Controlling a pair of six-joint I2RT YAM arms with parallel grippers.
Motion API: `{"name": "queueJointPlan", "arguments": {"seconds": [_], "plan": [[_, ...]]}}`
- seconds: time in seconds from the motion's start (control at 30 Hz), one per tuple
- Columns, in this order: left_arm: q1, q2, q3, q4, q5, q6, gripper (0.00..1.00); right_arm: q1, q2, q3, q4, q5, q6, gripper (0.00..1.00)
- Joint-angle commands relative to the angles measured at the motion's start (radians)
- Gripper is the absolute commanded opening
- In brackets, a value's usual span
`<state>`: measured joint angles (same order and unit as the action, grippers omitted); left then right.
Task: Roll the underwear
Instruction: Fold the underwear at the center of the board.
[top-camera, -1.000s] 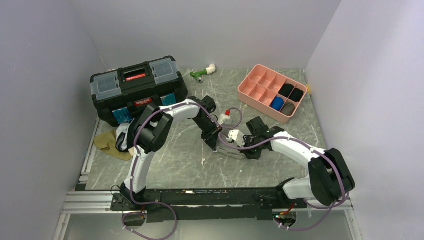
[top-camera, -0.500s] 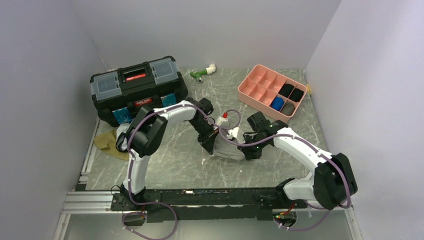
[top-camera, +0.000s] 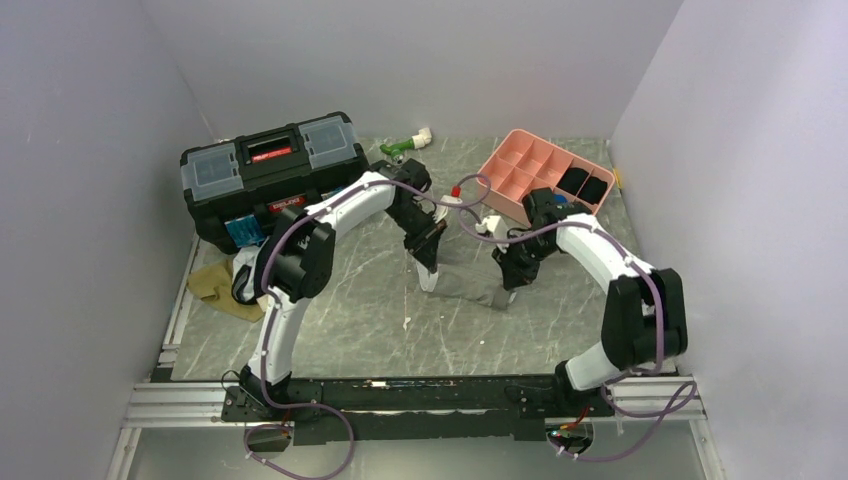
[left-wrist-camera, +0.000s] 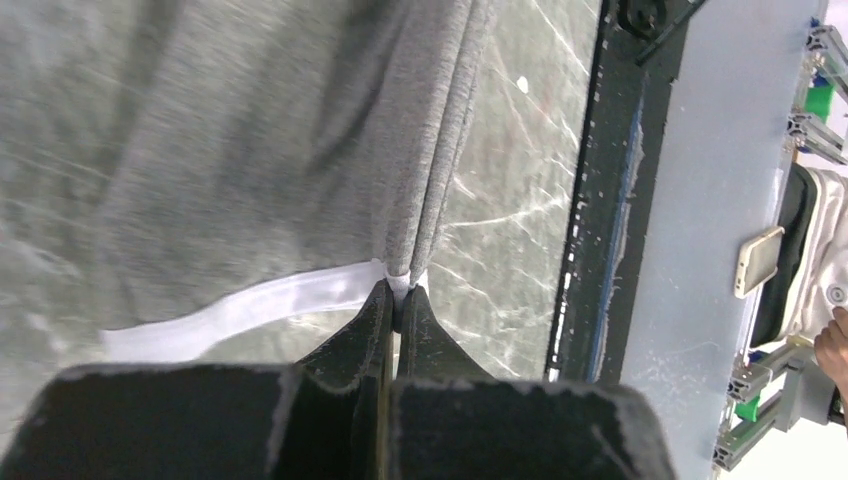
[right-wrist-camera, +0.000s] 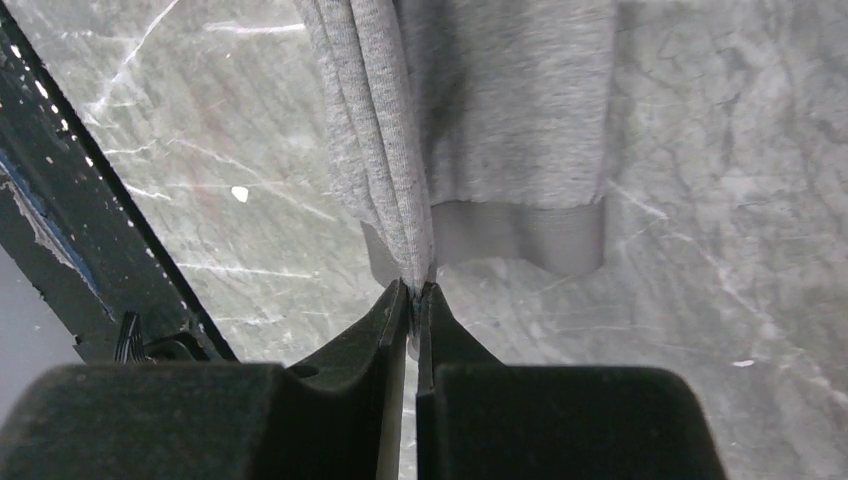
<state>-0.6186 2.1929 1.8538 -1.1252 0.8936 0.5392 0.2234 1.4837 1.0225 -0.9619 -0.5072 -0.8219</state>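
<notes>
desk (top-camera: 350, 310): grey marbled top, walled on three sides; both arm bases at its near edge.
grey underwear (top-camera: 468, 283): mid-desk, spread as one sheet between the two end effectors; whether its lower edge touches the desk cannot be told.
left end effector (top-camera: 432, 250): jaws closed tight, pinching the grey underwear's corner where the white waistband (left-wrist-camera: 240, 312) meets bunched fabric; the left wrist view shows the fingertips (left-wrist-camera: 372, 305) pressed together on it.
right end effector (top-camera: 512, 274): jaws closed narrow on a gathered fold at the opposite edge of the same piece; the cloth hangs in pleats from the fingertips (right-wrist-camera: 395, 305).
olive-tan underwear (top-camera: 218, 287): crumpled loose at the desk's left edge, with a pale and dark bundle (top-camera: 243, 270) just beside it, partly behind the left arm.
toolbox (top-camera: 272, 182): black, far left, lid shut; two clear-lidded side compartments on top, contents too small to tell.
pink tray (top-camera: 520, 170): far right, split into compartments; two black rolls (top-camera: 583, 184) sit side by side in the compartments at its right end, a spot of blue (top-camera: 557, 199) just nearer; the near corner is hidden by the right arm.
green and white item (top-camera: 405, 145): against the back wall, between toolbox and tray.
</notes>
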Motion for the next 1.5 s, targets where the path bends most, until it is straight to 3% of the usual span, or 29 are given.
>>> {"name": "queueJointPlan", "arguments": {"seconds": [0.0, 0.5, 0.97, 1.13, 1.23, 1.47], "plan": [[0.007, 0.076, 0.135, -0.068, -0.039, 0.029, 0.0, -0.032, 0.098, 0.115, -0.078, -0.071, -0.062, 0.02], [0.042, 0.161, 0.176, 0.056, -0.16, -0.053, 0.0, -0.048, 0.378, 0.322, -0.109, -0.076, -0.112, 0.13], [0.04, 0.197, 0.199, 0.158, -0.192, -0.101, 0.02, -0.064, 0.38, 0.283, -0.074, -0.016, -0.119, 0.17], [0.029, 0.202, 0.191, 0.173, -0.22, -0.116, 0.02, -0.068, 0.397, 0.287, -0.063, -0.005, -0.105, 0.26], [0.024, 0.191, 0.163, 0.206, -0.242, -0.137, 0.06, -0.068, 0.397, 0.284, -0.034, 0.002, -0.078, 0.33], [0.021, 0.17, 0.138, 0.268, -0.26, -0.201, 0.22, -0.071, 0.317, 0.228, 0.067, -0.003, 0.012, 0.36]]}}
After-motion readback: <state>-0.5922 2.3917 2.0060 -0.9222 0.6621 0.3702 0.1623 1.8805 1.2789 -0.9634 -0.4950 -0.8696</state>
